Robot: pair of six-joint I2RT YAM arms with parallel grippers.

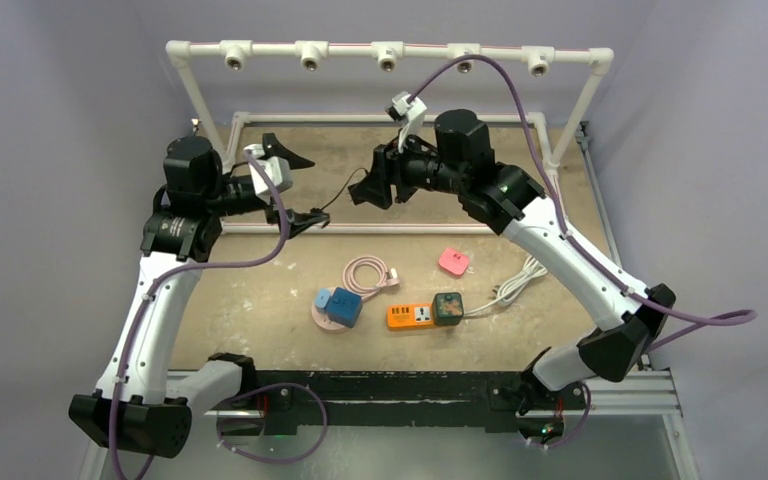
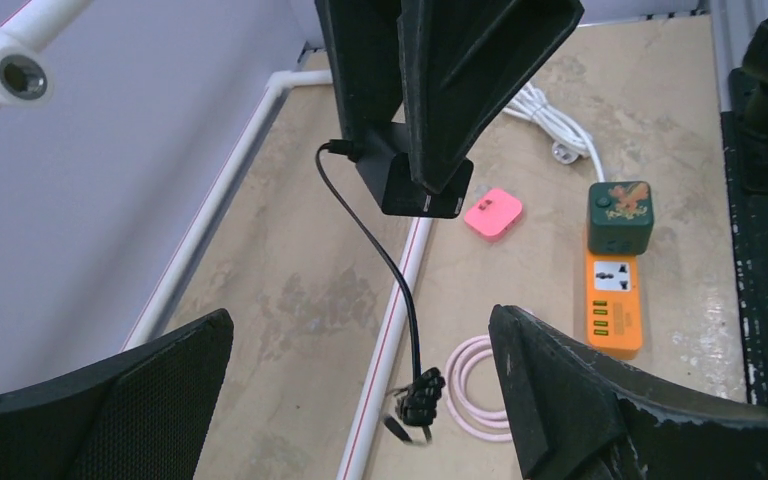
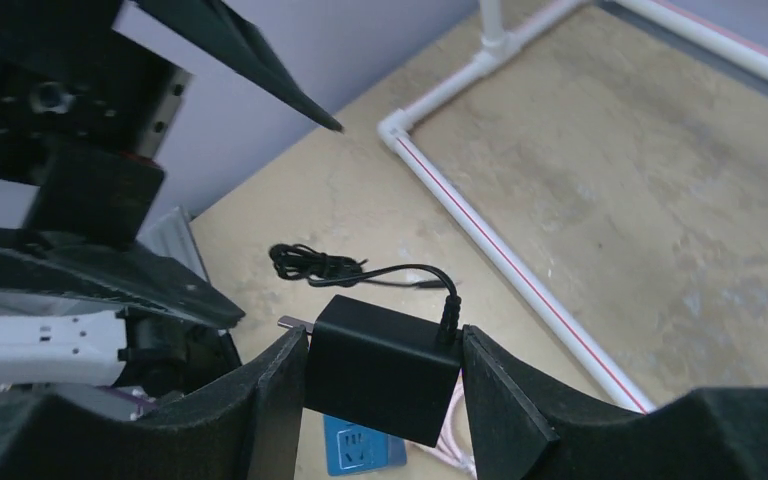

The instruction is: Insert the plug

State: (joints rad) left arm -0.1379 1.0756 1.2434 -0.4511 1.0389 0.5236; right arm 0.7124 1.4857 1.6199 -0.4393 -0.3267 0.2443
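Centrally, power strip [image 1: 410,316] on tan tabletop [image 1: 260,300]; purple walls [image 1: 50,100]

One black plug [image 3: 380,365] sits between the right gripper's [image 3: 382,345] fingers. Below that gripper: one orange power strip [image 1: 410,316], one green cube [image 1: 448,308], one pink adapter [image 1: 453,262], two blue blocks [image 1: 342,308], one pink coiled cable [image 1: 365,275], one white cord [image 1: 515,285].

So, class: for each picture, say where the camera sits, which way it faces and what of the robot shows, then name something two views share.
Top external: above, behind the robot, looking down on the table; left arm and right arm show.
Left wrist: on the left arm, facing the right claw; its own open left claw shows below.
Right wrist: on the right arm, facing the left arm; its claw grips the black adapter.
Both wrist views share the black adapter.
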